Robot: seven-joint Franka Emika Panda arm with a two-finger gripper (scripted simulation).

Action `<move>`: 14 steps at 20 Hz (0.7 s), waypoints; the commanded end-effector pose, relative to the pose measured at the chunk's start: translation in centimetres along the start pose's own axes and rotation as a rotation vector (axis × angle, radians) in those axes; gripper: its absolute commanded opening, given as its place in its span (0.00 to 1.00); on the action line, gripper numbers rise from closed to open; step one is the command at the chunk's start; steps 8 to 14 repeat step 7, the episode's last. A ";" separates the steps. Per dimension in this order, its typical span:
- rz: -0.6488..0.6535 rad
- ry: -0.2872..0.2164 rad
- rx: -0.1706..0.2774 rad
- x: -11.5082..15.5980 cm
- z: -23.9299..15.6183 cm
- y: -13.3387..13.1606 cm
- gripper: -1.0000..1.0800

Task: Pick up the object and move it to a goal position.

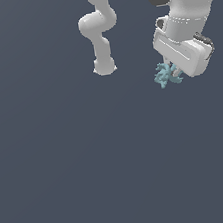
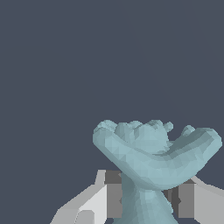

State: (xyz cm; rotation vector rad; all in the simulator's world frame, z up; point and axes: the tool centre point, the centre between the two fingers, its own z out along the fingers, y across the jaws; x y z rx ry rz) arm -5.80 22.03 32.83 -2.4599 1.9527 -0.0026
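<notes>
The object (image 1: 165,75) is a small pale teal-blue, spiky item at the tip of my white gripper (image 1: 173,75), in the upper right of the exterior view. In the wrist view the object (image 2: 153,153) fills the foreground as a lumpy, flared shape, with its stem between my two fingers (image 2: 111,194). The jaws stand close on either side of the stem, so the gripper is shut on the object. I cannot tell from these views how high it hangs above the floor.
The arm's base and lower links (image 1: 99,34) stand at the top middle of the exterior view, to the left of the gripper. The ground is a plain dark blue-grey surface (image 1: 93,177) with no other objects in view.
</notes>
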 end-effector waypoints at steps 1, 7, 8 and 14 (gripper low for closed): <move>0.001 0.001 -0.001 -0.7 -1.1 0.4 0.00; 0.000 0.000 -0.001 -1.4 -2.2 0.6 0.00; 0.000 0.000 -0.001 -1.4 -2.2 0.6 0.00; 0.000 0.000 -0.001 -1.4 -2.2 0.6 0.00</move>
